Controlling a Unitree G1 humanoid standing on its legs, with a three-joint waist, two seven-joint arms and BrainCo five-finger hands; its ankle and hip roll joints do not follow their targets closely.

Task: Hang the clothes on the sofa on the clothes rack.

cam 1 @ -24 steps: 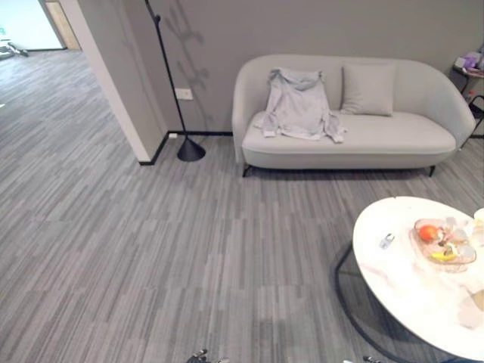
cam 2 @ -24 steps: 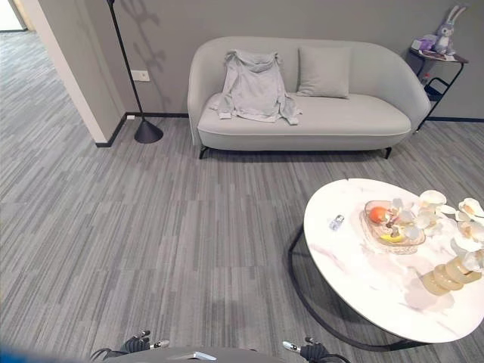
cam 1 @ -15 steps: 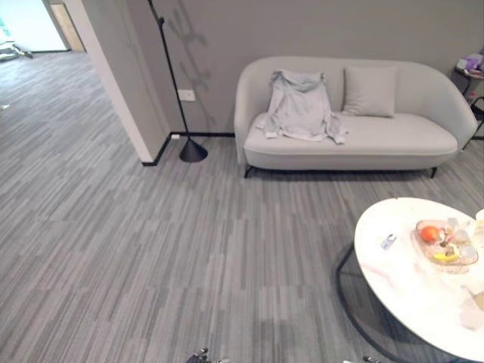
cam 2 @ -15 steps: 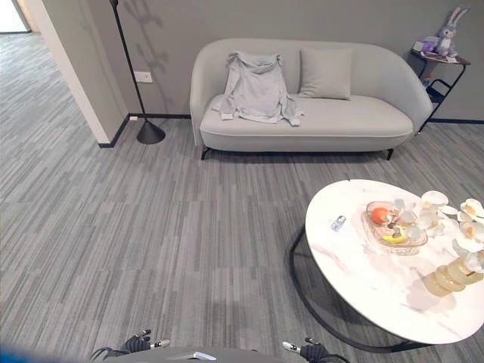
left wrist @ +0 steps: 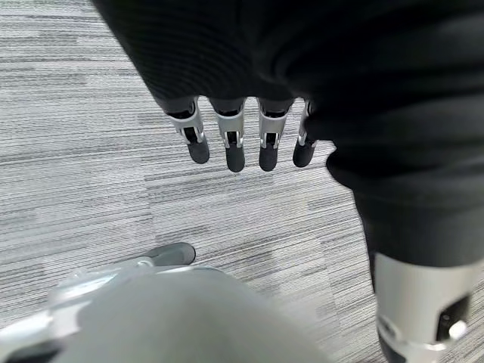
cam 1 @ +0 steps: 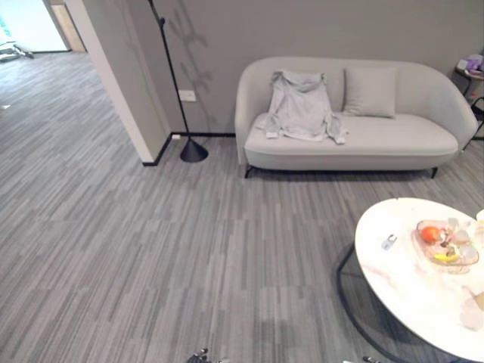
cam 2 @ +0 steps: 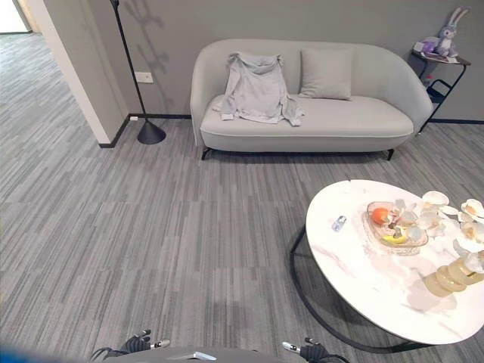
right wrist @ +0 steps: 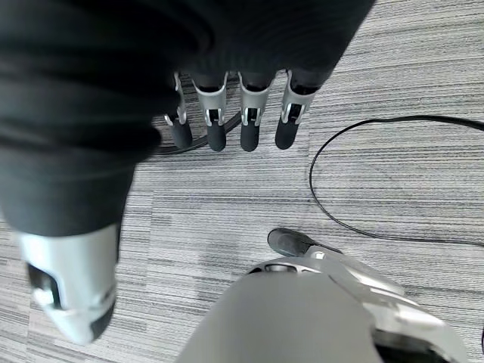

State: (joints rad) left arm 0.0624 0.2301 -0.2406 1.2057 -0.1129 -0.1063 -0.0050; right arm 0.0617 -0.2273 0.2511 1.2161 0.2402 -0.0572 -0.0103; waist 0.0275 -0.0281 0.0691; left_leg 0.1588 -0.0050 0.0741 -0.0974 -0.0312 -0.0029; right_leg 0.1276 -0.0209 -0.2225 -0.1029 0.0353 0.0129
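Since 0.8 s ago my whole view has slid slightly, a camera shift; nothing in the room has moved. From the left: one black floor lamp (cam 2: 149, 130) stands by the wall corner, then one pale grey sofa (cam 2: 363, 125) against the wall, carrying one grey garment (cam 2: 255, 87) draped over its left backrest and seat, and one cushion (cam 2: 326, 73) beside it. One plush rabbit (cam 2: 447, 29) sits on a side shelf (cam 2: 439, 59). One round white table (cam 2: 363, 272) holds one fruit bowl (cam 2: 395, 225). My left hand (left wrist: 234, 136) and right hand (right wrist: 231, 121) hang over the carpet, fingers straight, holding nothing.
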